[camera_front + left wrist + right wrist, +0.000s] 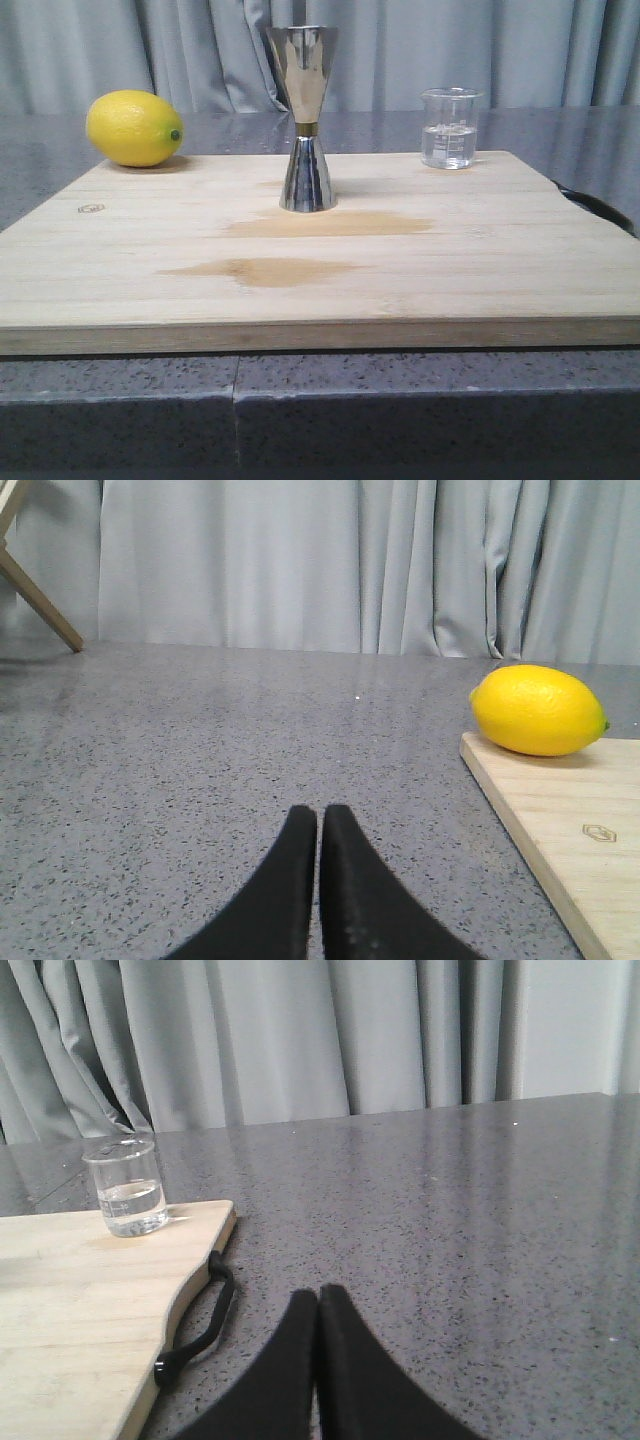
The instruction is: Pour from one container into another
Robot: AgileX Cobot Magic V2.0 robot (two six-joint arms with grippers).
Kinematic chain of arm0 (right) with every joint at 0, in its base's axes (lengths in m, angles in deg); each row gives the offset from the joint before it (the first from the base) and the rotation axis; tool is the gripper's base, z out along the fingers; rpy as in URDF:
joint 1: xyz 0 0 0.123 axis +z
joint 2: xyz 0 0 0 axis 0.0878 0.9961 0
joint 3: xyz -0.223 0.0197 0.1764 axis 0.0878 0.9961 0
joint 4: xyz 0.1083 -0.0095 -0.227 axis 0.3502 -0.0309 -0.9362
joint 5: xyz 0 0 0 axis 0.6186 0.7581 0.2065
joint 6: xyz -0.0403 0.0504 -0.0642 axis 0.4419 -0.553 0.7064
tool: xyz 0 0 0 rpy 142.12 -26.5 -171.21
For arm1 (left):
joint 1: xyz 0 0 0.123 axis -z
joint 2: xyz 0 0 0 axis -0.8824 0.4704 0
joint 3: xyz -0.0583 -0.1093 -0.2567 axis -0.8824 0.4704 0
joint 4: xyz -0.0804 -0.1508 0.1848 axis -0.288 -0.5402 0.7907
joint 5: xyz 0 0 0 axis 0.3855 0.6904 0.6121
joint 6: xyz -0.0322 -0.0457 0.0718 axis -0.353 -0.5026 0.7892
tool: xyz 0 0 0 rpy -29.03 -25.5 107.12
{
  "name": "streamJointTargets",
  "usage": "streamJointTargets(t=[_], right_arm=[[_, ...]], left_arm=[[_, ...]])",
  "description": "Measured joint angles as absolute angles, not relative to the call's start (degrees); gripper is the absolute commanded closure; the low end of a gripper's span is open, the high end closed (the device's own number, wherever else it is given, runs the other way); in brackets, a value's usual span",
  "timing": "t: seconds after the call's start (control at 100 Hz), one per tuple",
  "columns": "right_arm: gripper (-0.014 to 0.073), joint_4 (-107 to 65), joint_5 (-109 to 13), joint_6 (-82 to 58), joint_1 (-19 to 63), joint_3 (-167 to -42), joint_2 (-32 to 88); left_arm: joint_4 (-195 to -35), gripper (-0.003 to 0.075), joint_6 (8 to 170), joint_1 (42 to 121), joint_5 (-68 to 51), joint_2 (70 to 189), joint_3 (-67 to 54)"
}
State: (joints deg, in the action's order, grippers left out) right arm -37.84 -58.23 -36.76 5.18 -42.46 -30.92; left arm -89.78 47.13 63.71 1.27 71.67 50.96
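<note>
A small clear glass beaker (450, 128) with white marks stands at the back right of the wooden board (420, 290), partly filled with clear liquid; the right wrist view also shows the beaker (127, 1186). The tall steel hourglass jigger (305, 118) with a gold waist band stands upright mid-board. My left gripper (319, 815) is shut and empty over the grey counter, left of the board. My right gripper (318, 1295) is shut and empty over the counter, right of the board. Neither gripper shows in the front view.
A yellow lemon (134, 128) rests on the board's back left corner, and the left wrist view shows the lemon (539, 709) too. A black handle strap (200, 1322) hangs at the board's right edge. Two damp stains (300, 245) mark the board. Grey curtains hang behind.
</note>
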Motion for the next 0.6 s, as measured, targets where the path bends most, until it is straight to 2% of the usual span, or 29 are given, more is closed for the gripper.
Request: streamJointTargets(t=[0.6], right_arm=[[0.0665,-38.80,-59.07,-36.76,5.18,-42.46,-30.92]], left_arm=[[-89.78,0.0739,47.13,63.71,1.27,71.67,50.96]])
